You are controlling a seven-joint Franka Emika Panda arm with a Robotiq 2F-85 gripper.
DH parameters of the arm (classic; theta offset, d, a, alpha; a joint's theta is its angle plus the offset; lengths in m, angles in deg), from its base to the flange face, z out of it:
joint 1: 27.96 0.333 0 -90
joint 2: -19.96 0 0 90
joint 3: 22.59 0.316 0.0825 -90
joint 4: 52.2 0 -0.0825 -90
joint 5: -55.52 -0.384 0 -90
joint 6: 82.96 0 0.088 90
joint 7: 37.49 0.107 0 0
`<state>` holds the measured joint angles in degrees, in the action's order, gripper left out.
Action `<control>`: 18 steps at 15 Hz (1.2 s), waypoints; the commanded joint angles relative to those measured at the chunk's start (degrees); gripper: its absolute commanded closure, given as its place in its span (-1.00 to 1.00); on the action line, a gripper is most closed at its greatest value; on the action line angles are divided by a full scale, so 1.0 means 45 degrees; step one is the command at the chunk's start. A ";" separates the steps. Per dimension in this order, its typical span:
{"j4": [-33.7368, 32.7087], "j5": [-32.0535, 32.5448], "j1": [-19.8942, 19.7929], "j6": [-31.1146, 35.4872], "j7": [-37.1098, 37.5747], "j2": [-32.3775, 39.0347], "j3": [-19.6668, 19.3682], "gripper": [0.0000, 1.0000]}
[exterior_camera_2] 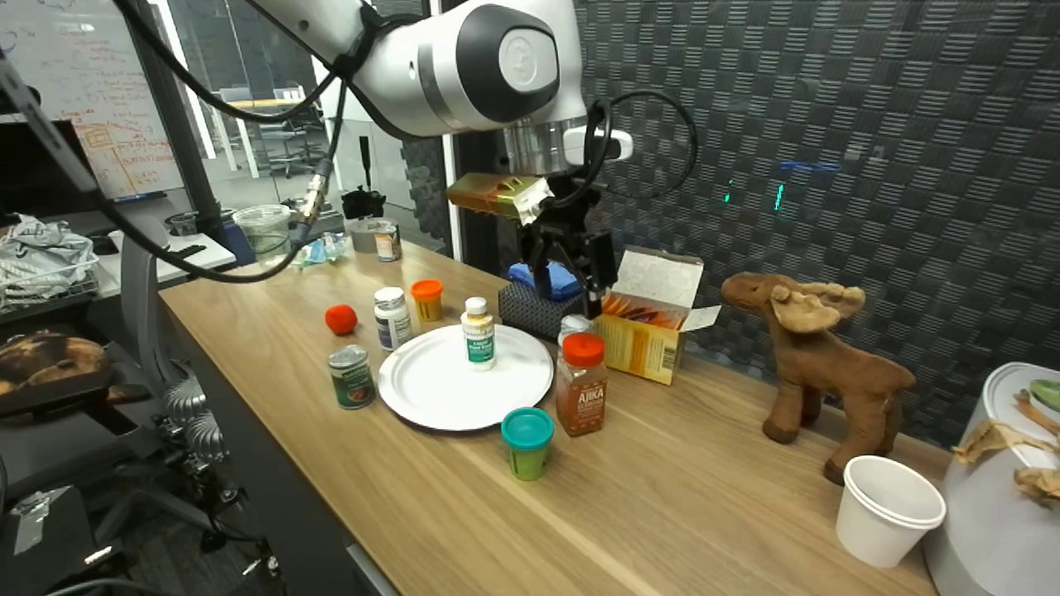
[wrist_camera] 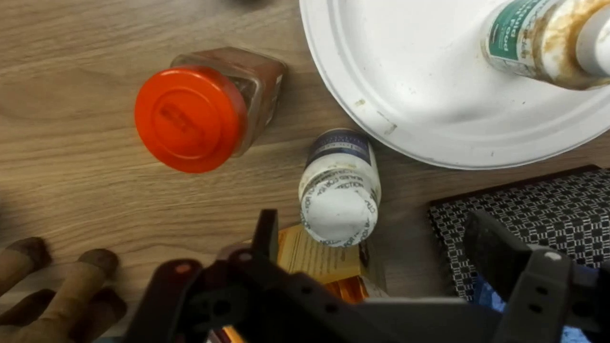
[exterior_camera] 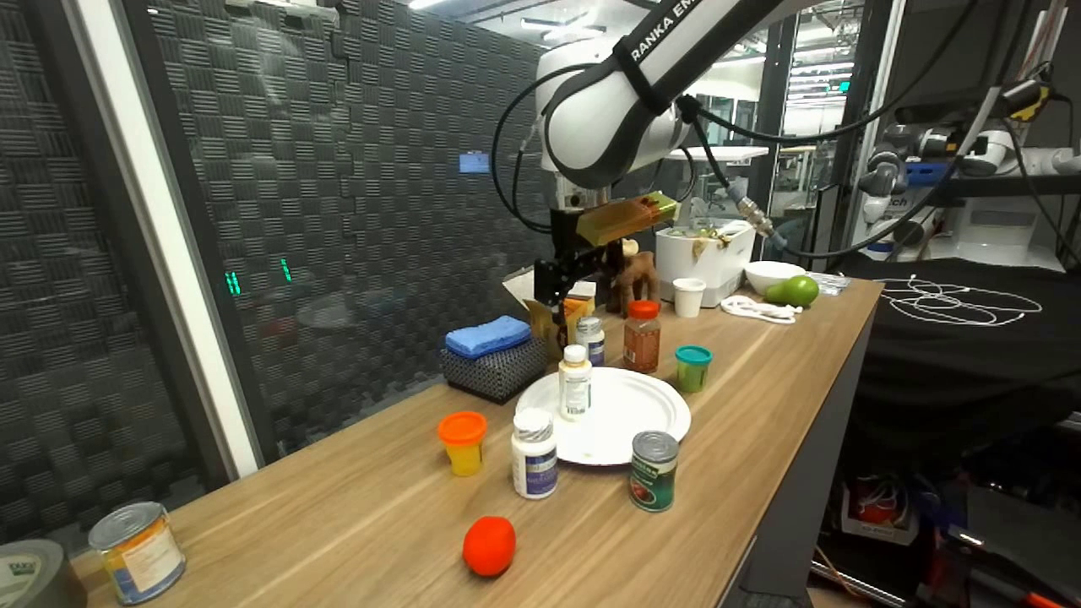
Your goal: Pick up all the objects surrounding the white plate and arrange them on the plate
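While the hand [wrist_camera: 375, 228] gapes, bare wood [wrist_camera: 271, 183] flanks the nearest white bottle [wrist_camera: 340, 186] beside the plate's rim [wrist_camera: 374, 121].

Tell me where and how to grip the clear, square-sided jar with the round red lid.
I'd lower the open black gripper from above and close on opposite flat walls of the jar, just under its lid: it stands upright, and flat faces should seat well. Mind the white, round-capped bottle nearby.

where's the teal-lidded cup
In an exterior view, the teal-lidded cup stands just off the white plate at lower right, left of the red-capped bottle.
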<state>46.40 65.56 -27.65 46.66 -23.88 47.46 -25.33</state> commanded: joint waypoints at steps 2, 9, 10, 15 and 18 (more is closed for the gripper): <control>-0.0792 -0.0394 -0.0078 -0.0240 -0.0421 0.0590 -0.0140 -1.00; -0.1049 -0.0158 0.0023 -0.0372 -0.0195 0.0883 -0.0410 0.17; -0.1016 -0.0138 0.0036 -0.0391 -0.0173 0.0818 -0.0438 0.30; -0.0434 0.0328 0.0341 -0.0820 0.0462 -0.0192 -0.0787 0.60; 0.0204 0.0567 0.0499 -0.0942 0.0497 -0.1055 -0.0730 0.60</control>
<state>43.74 66.69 -27.08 43.53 -22.80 47.95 -28.03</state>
